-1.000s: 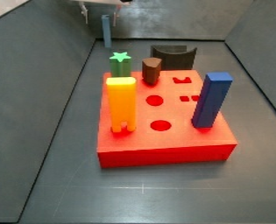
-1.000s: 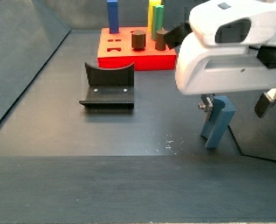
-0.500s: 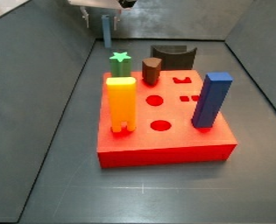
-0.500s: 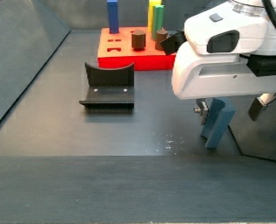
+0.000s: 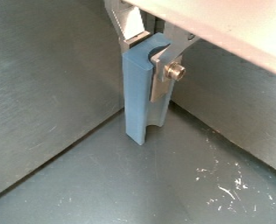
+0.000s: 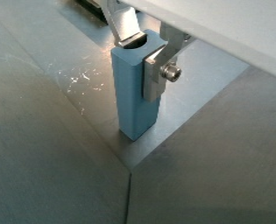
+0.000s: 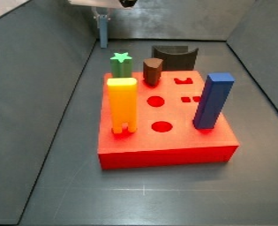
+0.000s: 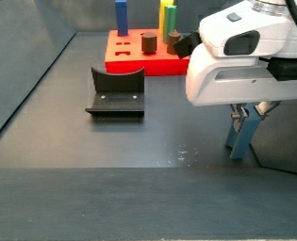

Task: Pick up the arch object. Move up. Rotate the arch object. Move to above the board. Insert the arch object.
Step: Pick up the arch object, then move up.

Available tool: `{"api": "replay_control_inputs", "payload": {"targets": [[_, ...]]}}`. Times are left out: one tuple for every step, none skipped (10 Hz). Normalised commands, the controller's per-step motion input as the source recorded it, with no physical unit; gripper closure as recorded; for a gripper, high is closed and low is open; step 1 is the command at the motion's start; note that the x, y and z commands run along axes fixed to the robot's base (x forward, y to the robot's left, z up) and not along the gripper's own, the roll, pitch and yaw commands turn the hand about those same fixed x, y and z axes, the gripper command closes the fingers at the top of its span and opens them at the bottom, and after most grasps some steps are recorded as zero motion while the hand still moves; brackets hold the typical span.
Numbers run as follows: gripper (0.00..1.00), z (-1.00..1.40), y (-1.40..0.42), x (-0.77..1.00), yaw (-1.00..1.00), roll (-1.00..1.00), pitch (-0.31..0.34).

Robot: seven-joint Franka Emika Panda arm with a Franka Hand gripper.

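The arch object (image 5: 138, 96) (image 6: 130, 96) is a tall pale blue block with a curved cut-out in its upper end, seen in both wrist views. My gripper (image 5: 150, 54) (image 6: 146, 54) is shut on its upper part, one silver finger on each side. The block stands upright with its lower end on the grey floor, by the foot of a wall. In the side views the arch object (image 7: 102, 33) (image 8: 244, 139) stands on the floor below the gripper (image 7: 102, 13) (image 8: 248, 113), well away from the red board (image 7: 165, 154) (image 8: 151, 66).
An orange block (image 7: 122, 104), a blue block (image 7: 212, 100), a green star piece (image 7: 121, 64) and a brown peg (image 7: 152, 71) stand in the board. The dark fixture (image 7: 174, 55) (image 8: 115, 92) stands on the floor beside the board. Grey walls enclose the floor.
The gripper has barely moved. The board and its blocks have not moved.
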Motion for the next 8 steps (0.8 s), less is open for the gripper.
{"api": "replay_control_inputs", "payload": {"targets": [[1.00, 0.00, 0.00, 0.00, 0.00, 0.00, 0.000], [1.00, 0.00, 0.00, 0.00, 0.00, 0.00, 0.000], [1.00, 0.00, 0.00, 0.00, 0.00, 0.00, 0.000], [1.00, 0.00, 0.00, 0.00, 0.00, 0.00, 0.000], [1.00, 0.00, 0.00, 0.00, 0.00, 0.00, 0.000], [1.00, 0.00, 0.00, 0.00, 0.00, 0.00, 0.000], [1.00, 0.00, 0.00, 0.00, 0.00, 0.00, 0.000], [1.00, 0.83, 0.00, 0.00, 0.00, 0.00, 0.000]]}}
